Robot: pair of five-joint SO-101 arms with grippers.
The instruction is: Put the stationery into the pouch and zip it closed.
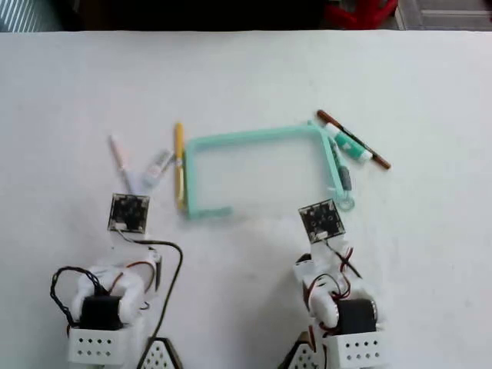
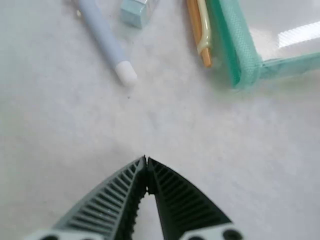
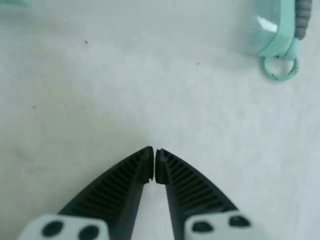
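White counter [image 1: 246,69], matte w/ a few dark specks; dark strip of room behind its far edge. Btwn the right arm & the pouch [image 1: 231,139] there's just bare counter. Left arm [image 1: 104,307] sits near-left, jaws clenched tip to tip on nothing, over bare counter short of the pale pen [image 2: 106,40]. Right arm [image 1: 350,315] sits near-right, jaws likewise pressed together & empty, near the pouch's ring pull [image 3: 281,70]. Pouch lies flat mid-counter: mint mesh border, clear glossy panel, grey zip slider [image 1: 345,178] on its right edge. Yellow pen [image 1: 179,157] lies just beside its left edge; small mint-ended block [image 1: 157,165] & the pale pen lie further left. Brown pen [image 1: 378,159] & a green-white tube [image 1: 347,144] lie side by side at the pouch's far-right corner. Stationery all lies outside the pouch.
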